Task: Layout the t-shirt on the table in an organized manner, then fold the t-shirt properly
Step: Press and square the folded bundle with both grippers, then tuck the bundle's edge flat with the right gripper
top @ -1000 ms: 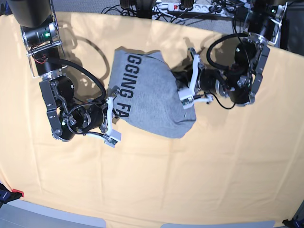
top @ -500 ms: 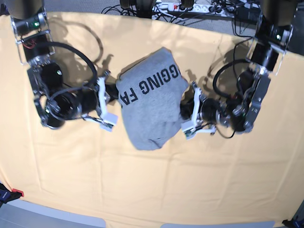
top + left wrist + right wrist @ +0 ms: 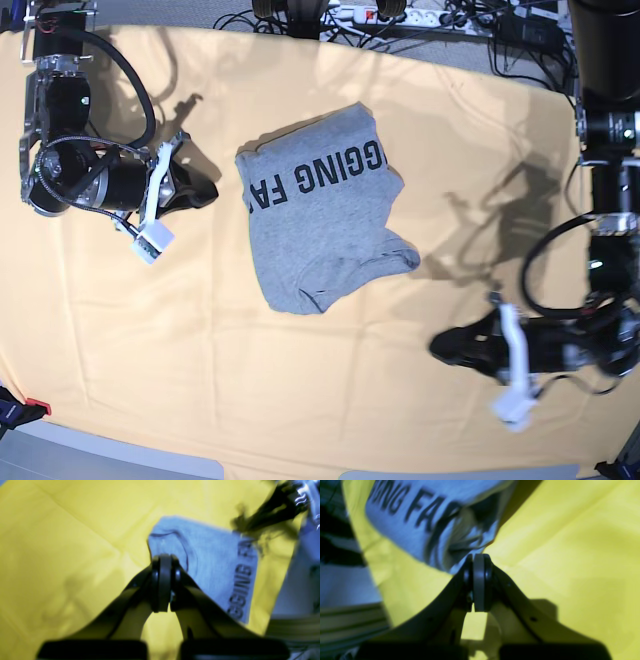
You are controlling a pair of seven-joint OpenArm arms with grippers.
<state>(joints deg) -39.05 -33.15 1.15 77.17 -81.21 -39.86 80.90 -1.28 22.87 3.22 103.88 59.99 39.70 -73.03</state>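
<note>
Left of the t-shirt in the base view, the right gripper rests with jaws pressed together, apparently empty. Mid-table, the t-shirt lies folded and rumpled, lettering up. Well right of it and nearer the front edge, the left gripper sits with jaws likewise closed, gripping nothing.

Both arms let go & pulled away; t-shirt now lies crumpled on table.

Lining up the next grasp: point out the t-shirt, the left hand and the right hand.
t-shirt (image 3: 315, 235), base view, plain grey middle below the lettering.
left hand (image 3: 450, 348), base view, tip of the shut dark fingers.
right hand (image 3: 205, 193), base view, tip of the shut dark fingers.
</note>
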